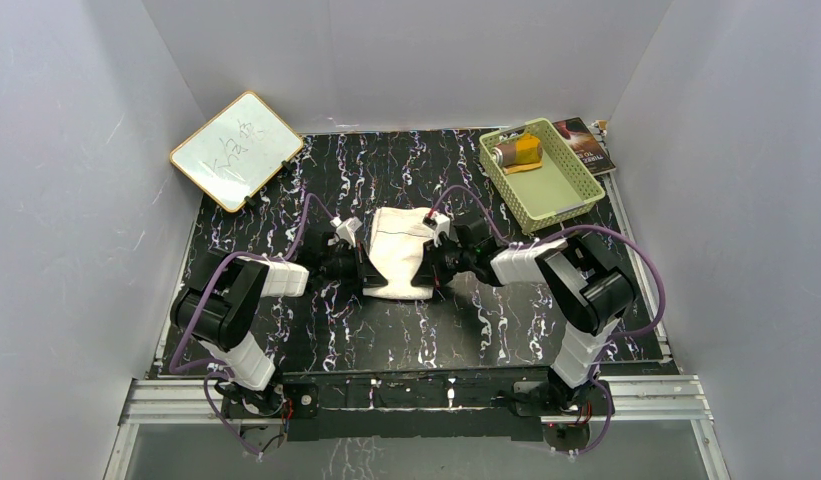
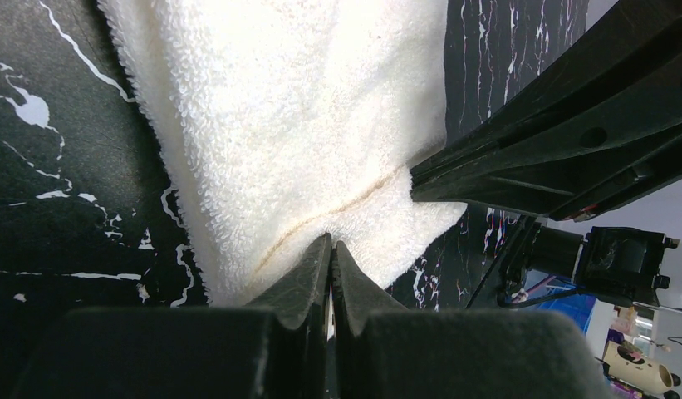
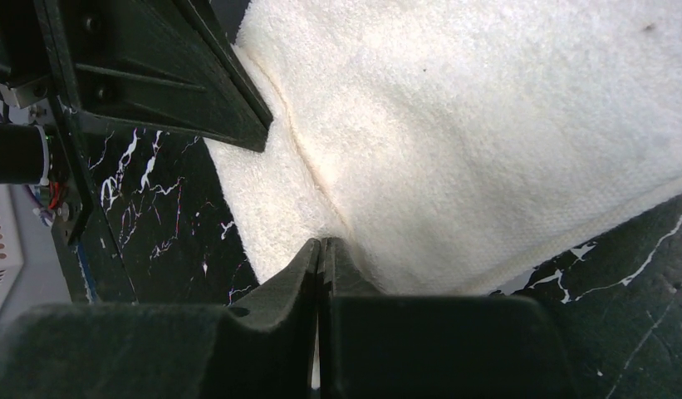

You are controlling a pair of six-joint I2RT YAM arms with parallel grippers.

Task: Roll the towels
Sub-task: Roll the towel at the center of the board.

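top external shows the cream towel (image 1: 399, 255) lying flat between the arms; left gripper (image 2: 331, 246) and right gripper (image 3: 321, 243) each pinch an opposite edge, jaws pressed together, probably to keep it taut for rolling.

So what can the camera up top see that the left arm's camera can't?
Only the top one shows the green basket with a can-like cylinder and a yellow-orange thing in it, and the whiteboard. Only the left wrist one shows the white towel's fluffy loops and the left gripper pinched shut on its edge. Both show that towel, the right gripper and the black table.
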